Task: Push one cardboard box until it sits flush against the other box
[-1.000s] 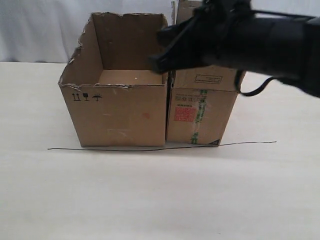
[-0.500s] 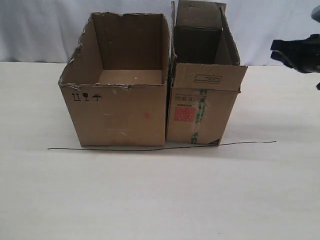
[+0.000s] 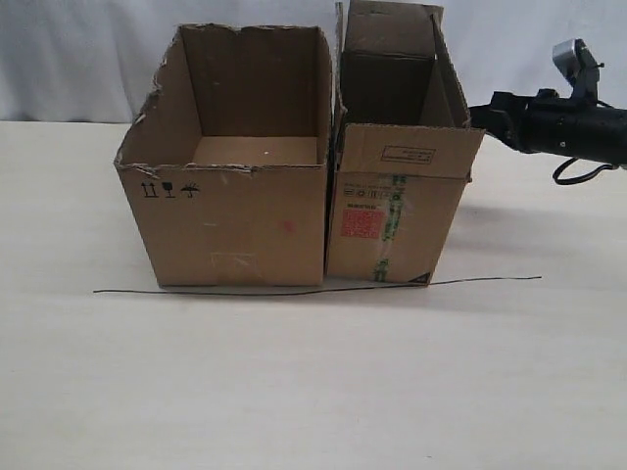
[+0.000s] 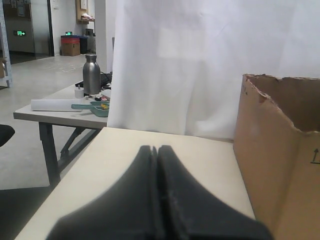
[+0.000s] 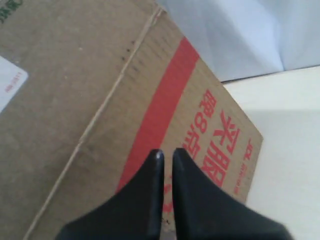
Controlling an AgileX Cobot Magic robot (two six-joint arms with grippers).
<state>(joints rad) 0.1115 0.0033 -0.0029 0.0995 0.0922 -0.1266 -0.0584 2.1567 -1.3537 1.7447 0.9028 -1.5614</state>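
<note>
cardboard box [image 3: 384, 215] stood just ahead of the right hand [image 3: 480, 115], seemingly flush against the other box [image 3: 235, 223] beyond it; the hand's fingers were nearly closed, empty. little pushing seemed to remain.

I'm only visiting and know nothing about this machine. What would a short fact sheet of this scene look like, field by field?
Wide box: open top, torn rim, on the left of the table
Narrow box: flaps up, red print and tape on the front, right of the wide one
Gap between boxes: none visible from the front
Right claw: fingers nearly together, close to the narrow box's red-striped side; contact unclear
Left claw: closed, off to the wide box's outer side, apart from it
Black line: runs along the table in front of both boxes
</note>
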